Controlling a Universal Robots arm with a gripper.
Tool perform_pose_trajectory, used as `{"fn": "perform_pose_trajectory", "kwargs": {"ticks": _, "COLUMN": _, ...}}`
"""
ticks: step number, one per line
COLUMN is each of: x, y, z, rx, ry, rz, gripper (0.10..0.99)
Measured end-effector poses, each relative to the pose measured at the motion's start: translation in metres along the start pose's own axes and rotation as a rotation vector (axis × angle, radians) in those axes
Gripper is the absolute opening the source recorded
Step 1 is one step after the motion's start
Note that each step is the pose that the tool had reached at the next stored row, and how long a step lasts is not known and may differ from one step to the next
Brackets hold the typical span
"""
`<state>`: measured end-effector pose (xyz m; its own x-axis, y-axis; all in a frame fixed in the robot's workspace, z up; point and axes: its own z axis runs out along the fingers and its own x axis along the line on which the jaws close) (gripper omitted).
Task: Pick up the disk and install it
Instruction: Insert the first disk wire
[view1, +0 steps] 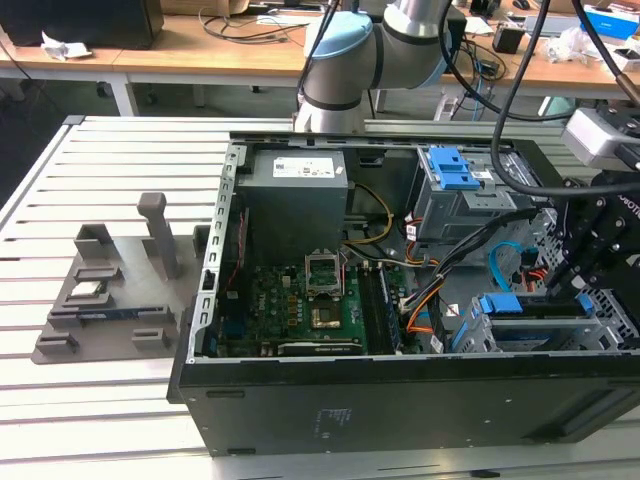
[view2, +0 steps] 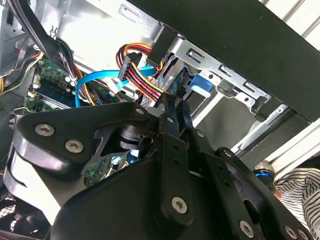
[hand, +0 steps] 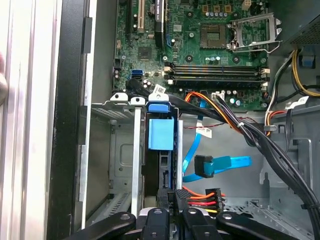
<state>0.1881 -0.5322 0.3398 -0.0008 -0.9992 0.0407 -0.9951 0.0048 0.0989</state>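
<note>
Pincer: the pincer (hand: 172, 212) is down inside the open computer case (view1: 330, 410), at the drive cage (view1: 540, 325) in the case's near corner on the exterior view's right; its fingers (view2: 172, 112) are drawn nearly together, pinching the thin rear edge of the disk.
Disk: the disk (hand: 161, 165) stands on edge in a slot of the cage, its blue bracket (hand: 161, 131) at the end nearest the motherboard. In the exterior view the blue bracket (view1: 510, 303) shows along the cage top.
Step in hand: by my judgement the install is at its seating stage; the disk looks nearly or fully home in the slot, with the pincer clamped on it.
Next move calls for: a straight push along the slot without twisting, then a clean release; the power plug (hand: 197, 195) and blue data cable (hand: 220, 164) lie just beside the fingers and could snag.
Farther in: motherboard (view1: 300, 305) on the case floor, power supply (view1: 297, 195) at the far wall.
Bench: slatted bench (view1: 60, 170) carries a grey parts fixture (view1: 105, 300) near the exterior view's left edge, right beside the case.
</note>
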Motion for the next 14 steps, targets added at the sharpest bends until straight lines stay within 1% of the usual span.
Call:
{"fn": "perform_pose_trajectory", "kwargs": {"ticks": 3, "x": 0.0002, "y": 0.0004, "z": -0.0044, "rx": 0.000, "ry": -0.0004, "rz": 0.002, "gripper": 0.169}}
{"fn": "perform_pose_trajectory", "kwargs": {"ticks": 4, "x": 0.0001, "y": 0.0004, "z": -0.0043, "rx": 0.000, "ry": -0.0011, "rz": 0.008, "gripper": 0.169}}
{"fn": "perform_pose_trajectory", "kwargs": {"ticks": 5, "x": 0.0001, "y": 0.0004, "z": -0.0042, "rx": -0.001, "ry": -0.0026, "rz": 0.026, "gripper": 0.169}}
{"fn": "perform_pose_trajectory", "kwargs": {"ticks": 6, "x": 0.0002, "y": 0.0000, "z": -0.0038, "rx": -0.002, "ry": -0.0031, "rz": 0.031, "gripper": 0.169}}
{"fn": "perform_pose_trajectory", "kwargs": {"ticks": 11, "x": 0.0007, "y": -0.0005, "z": -0.0001, "rx": -0.002, "ry": -0.0029, "rz": 0.031, "gripper": 0.169}}
{"fn": "perform_pose_trajectory", "kwargs": {"ticks": 14, "x": 0.0014, "y": -0.0008, "z": 0.0003, "rx": -0.002, "ry": -0.0036, "rz": 0.032, "gripper": 0.169}}
